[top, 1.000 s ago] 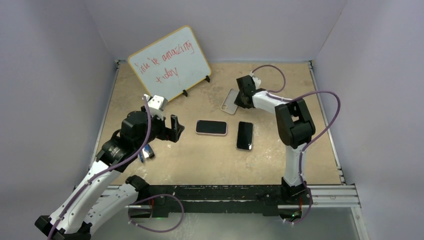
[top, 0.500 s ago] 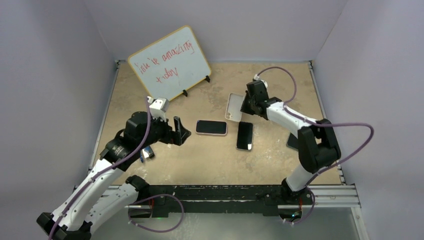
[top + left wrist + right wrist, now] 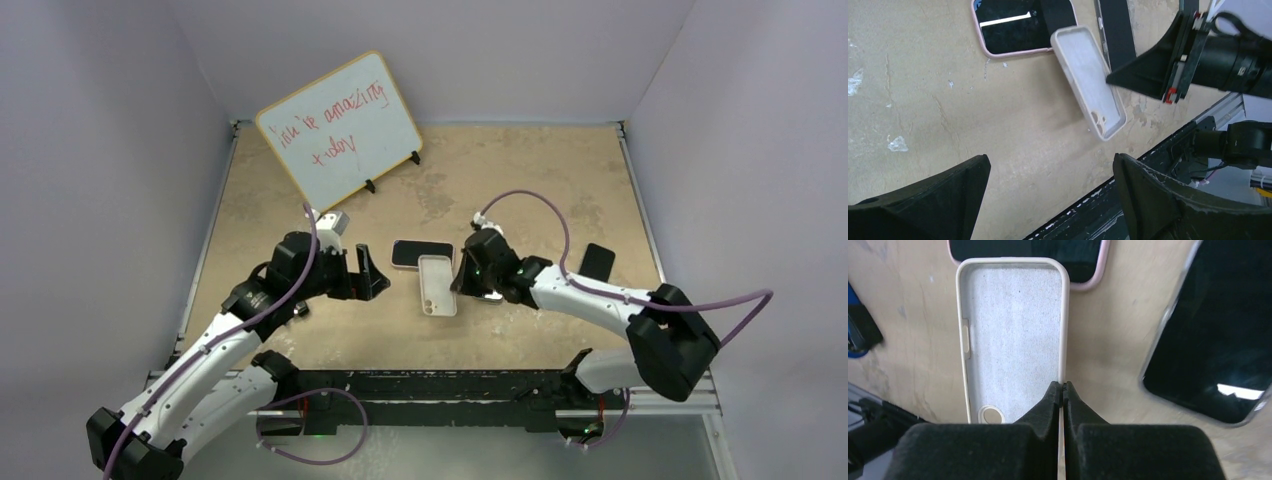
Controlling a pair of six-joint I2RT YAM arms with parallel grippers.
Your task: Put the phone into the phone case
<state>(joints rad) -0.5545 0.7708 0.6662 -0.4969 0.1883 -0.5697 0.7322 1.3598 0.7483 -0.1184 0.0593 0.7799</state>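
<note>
A cream phone case [image 3: 436, 285] is held open side up above the table's middle, just in front of a pink-rimmed phone [image 3: 421, 253]. My right gripper [image 3: 459, 283] is shut on the case's right wall; the right wrist view shows the pinch [image 3: 1062, 387] on the case [image 3: 1013, 335]. A black phone [image 3: 1213, 330] lies right of the case, mostly hidden under the right arm from above. My left gripper [image 3: 372, 279] is open and empty, left of the case [image 3: 1088, 85].
A second black phone [image 3: 597, 262] lies at the right side. A whiteboard [image 3: 340, 125] with red writing stands at the back left. The black rail [image 3: 450, 385] runs along the table's near edge.
The right gripper has brought the case from the back of the table down to the near middle, beside the phones. The left gripper has moved right, toward the case.
</note>
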